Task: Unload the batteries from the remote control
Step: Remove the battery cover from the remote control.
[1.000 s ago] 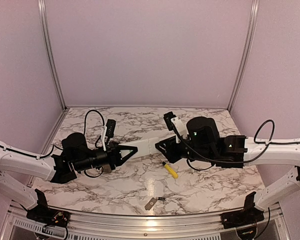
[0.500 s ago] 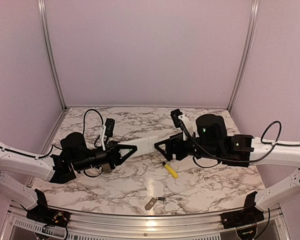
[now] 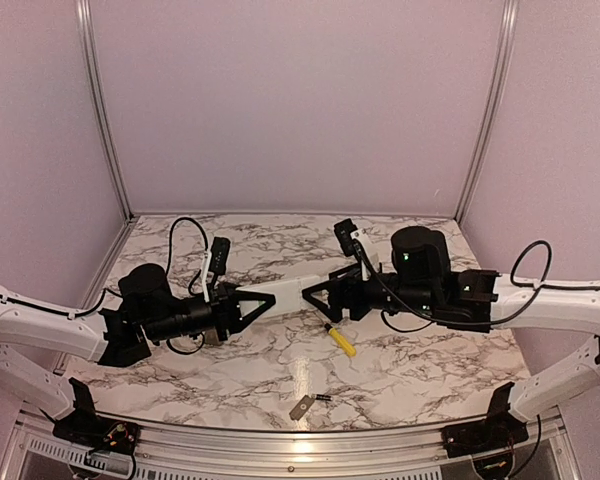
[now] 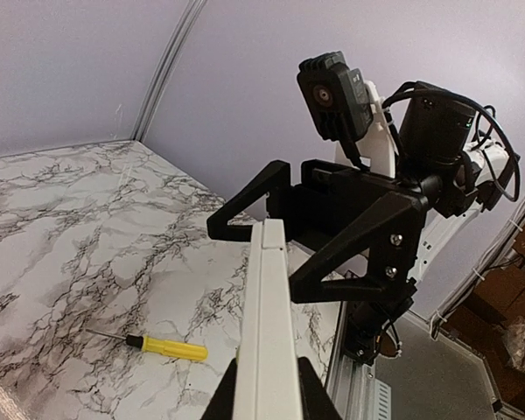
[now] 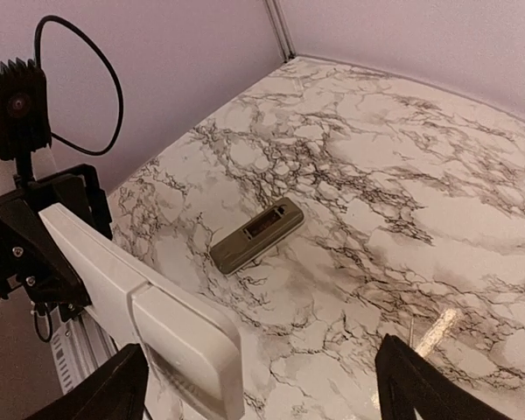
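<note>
Gripping the white remote control (image 3: 288, 291) by one end, the left fingers (image 3: 268, 298) were clenched on it and held it above the desk (image 3: 420, 370) at the middle of the top view, its long body pointing to the right.

The right fingers (image 3: 310, 294) were released and spread wide, with nothing grasped. They stood on either side of the remote control's free end. In the left wrist view one black fingertip (image 4: 217, 229) sat just left of that end and the other sat lower right of it, both seemingly apart from the white casing. In the right wrist view the remote control's end lay at the lower left, close beside the fingertip there and well apart from the one at the lower right.

A tiny dark battery (image 3: 323, 398), too small to be sure of, lay on the desk near the bottom centre of the top view, just beside the flat grey cover plate (image 3: 301, 406). Whether others sat inside the remote control could not be told.

A yellow-handled screwdriver (image 3: 340, 340) lay on the desk just below the right fingers in the top view.
</note>
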You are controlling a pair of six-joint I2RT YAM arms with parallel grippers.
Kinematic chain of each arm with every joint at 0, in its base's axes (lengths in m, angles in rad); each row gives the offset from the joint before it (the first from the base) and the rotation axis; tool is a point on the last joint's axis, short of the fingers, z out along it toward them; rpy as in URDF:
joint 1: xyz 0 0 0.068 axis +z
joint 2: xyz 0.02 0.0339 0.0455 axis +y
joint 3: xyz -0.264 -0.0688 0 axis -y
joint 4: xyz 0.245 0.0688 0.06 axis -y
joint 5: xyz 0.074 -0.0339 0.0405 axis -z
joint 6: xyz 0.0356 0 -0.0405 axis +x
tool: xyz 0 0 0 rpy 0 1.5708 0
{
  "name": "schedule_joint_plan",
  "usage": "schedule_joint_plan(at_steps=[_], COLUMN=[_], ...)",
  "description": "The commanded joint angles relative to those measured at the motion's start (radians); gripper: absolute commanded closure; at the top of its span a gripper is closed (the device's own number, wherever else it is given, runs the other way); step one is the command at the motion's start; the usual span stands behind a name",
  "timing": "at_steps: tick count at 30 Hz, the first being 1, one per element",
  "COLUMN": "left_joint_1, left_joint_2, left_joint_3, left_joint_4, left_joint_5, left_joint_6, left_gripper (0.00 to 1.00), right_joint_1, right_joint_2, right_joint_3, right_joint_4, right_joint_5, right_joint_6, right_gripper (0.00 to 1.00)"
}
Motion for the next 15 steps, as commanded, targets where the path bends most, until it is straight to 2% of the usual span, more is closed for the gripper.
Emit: schedule_joint_plan(at_steps=[1,12,15], left_joint_1=[-0.004,-0.004,-0.004], left_joint_2=[-0.009,-0.011,-0.009], left_joint_3=[0.021,0.019,0.02], left_joint_4=[0.053,0.053,0.049], left_joint_5=[0.027,0.026,0.016], left_joint_6=[-0.003,-0.002,0.002], left_gripper=[1.0,1.0,1.0], right_joint_1=[-0.005,-0.008,-0.009], right_joint_2=[0.04,0.037,0.026], right_joint_3=[0.018,0.017,0.007], right_joint_4=[0.041,0.01,0.013], right_joint_5=[-0.045,0.001,0.001], right_joint_6=[-0.014,-0.023,-0.016], right_gripper=[0.16,0.54,0.68])
